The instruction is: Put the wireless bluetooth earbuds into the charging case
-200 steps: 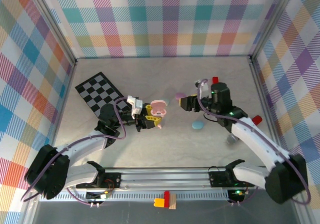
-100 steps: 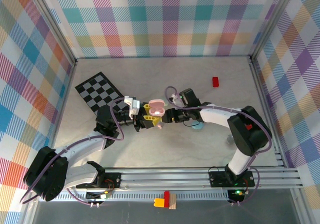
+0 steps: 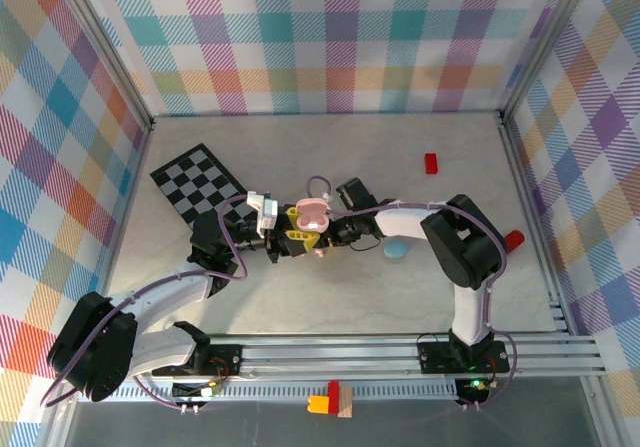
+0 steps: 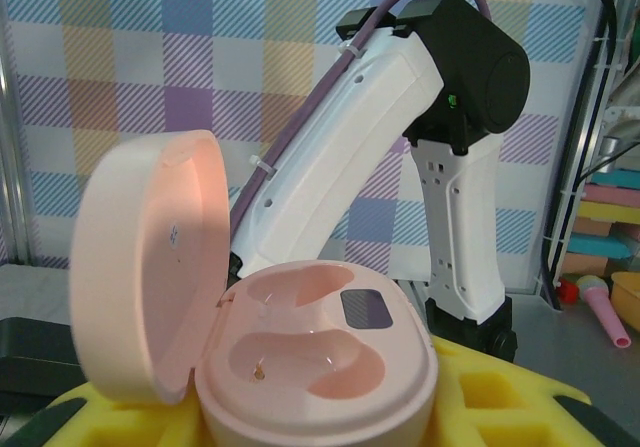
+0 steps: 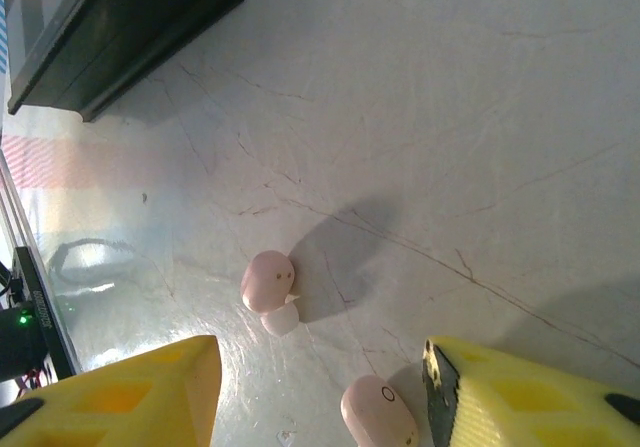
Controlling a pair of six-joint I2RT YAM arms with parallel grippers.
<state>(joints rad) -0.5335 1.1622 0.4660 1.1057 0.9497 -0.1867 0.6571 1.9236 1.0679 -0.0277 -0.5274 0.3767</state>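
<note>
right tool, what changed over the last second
The right tool swung left across the table and now hangs open beside the pink charging case, over two pink earbuds. The left tool kept its grip on the open case; the light blue case and red block stayed put.

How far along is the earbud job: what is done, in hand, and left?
Done: the pink case is open, gripped by the left fingers, both wells empty. In hand: the right fingers are spread above two pink earbuds on the table, holding neither. Left: pick up and seat both.
</note>
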